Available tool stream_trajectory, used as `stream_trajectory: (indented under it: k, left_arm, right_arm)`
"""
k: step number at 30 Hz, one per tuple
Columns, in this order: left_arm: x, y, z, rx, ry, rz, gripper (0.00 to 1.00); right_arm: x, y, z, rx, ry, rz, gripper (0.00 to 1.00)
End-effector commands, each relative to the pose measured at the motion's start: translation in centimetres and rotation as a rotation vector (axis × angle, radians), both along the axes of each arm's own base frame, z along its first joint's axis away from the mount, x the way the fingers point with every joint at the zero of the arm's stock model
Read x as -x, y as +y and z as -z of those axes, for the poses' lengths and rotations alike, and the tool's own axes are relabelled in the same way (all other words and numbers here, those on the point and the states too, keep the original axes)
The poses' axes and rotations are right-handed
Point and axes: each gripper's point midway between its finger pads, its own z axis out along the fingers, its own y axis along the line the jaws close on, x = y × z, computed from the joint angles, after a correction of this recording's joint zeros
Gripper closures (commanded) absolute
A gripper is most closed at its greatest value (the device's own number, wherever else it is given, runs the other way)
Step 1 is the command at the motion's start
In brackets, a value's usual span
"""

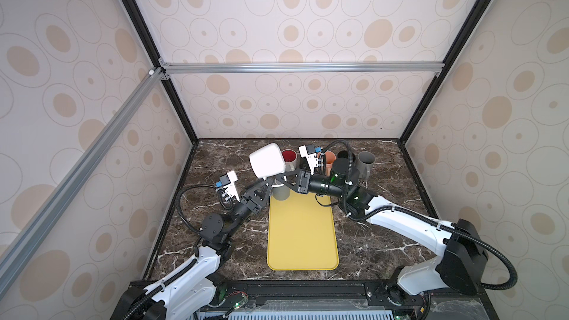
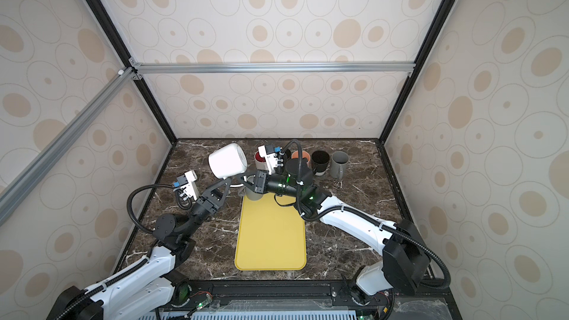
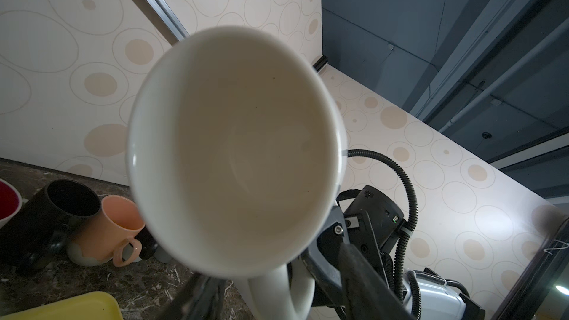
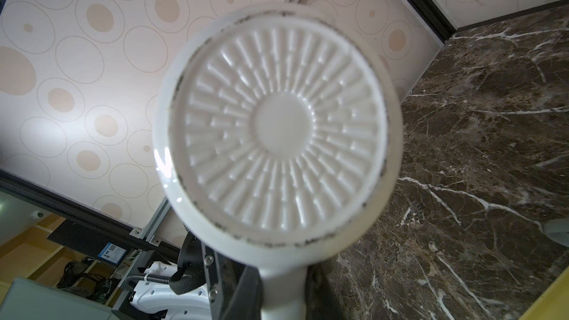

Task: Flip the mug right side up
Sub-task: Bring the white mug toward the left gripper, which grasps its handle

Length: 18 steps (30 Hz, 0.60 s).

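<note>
The white mug hangs tilted in the air above the far end of the yellow tray. Its mouth faces the left wrist camera and its ribbed base faces the right wrist camera. My right gripper is shut on the mug's handle. My left gripper comes from the other side with its jaws on either side of the same handle. A gap shows between one left finger and the handle.
A grey cup stands at the tray's far edge, under the grippers. Along the back wall stand a red-lined mug, an orange one, a black one and a grey one. The table is dark marble.
</note>
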Motion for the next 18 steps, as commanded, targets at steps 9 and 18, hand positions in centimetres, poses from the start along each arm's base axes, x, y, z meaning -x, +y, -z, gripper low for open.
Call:
stream_trajectory:
  k: [9, 18]
  left_arm:
    - [0.2, 0.7, -2.7, 0.06, -0.061, 0.005, 0.56]
    - [0.3, 0.6, -2.6, 0.06, -0.062, 0.018, 0.82]
  right_arm:
    - [2.3, 0.8, -6.3, -0.156, -0.148, -0.093, 1.0]
    - [2.0, 1.2, -5.5, -0.139, -0.143, -0.09, 1.0]
